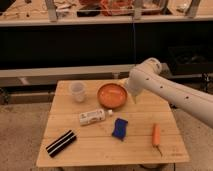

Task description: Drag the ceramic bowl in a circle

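Biggest first: slatted wooden table (165, 152) across the lower half of the frame. Then the white arm (172, 95), coming in from the right edge, rising to a bulky rounded joint at centre-right, then bending down toward the tabletop.

Ceramic bowl (112, 95) parked upper-middle on the table, close to the far edge, so barely any room above it. Plenty of bare wood to its right and lower right, though. White bottle (91, 117) lying just below-left of the bowl, tight on that side.

Black striped block (61, 143) near the lower-left corner. Blue sponge-ish thing (119, 128) below the bowl, orange carrot-looking piece (156, 135) lower right. Translucent cup (77, 91) left of the bowl, apart from it.

Gripper (134, 98) pointing down right by the bowl's right rim, spread wide, gripping nothing. Can't tell if touching the rim.
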Available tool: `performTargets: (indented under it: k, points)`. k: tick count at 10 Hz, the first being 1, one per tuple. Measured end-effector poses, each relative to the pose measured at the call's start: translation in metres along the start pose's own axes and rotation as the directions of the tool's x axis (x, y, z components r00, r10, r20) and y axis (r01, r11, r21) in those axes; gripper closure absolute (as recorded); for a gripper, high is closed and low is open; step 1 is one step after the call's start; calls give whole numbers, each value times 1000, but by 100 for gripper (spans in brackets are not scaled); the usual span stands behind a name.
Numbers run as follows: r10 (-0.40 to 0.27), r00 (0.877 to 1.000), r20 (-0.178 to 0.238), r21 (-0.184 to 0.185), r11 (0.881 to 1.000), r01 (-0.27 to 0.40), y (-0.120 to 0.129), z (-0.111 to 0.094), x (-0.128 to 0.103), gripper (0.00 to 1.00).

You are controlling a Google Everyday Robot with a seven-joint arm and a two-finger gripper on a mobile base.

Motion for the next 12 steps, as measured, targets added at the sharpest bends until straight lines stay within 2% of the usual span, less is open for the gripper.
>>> performTargets:
  k: [5,12]
  points:
    - [-31,999,23,18,999,30,-1,26,-4,20]
    - [-48,997,61,41,998,46,5,59,5,20]
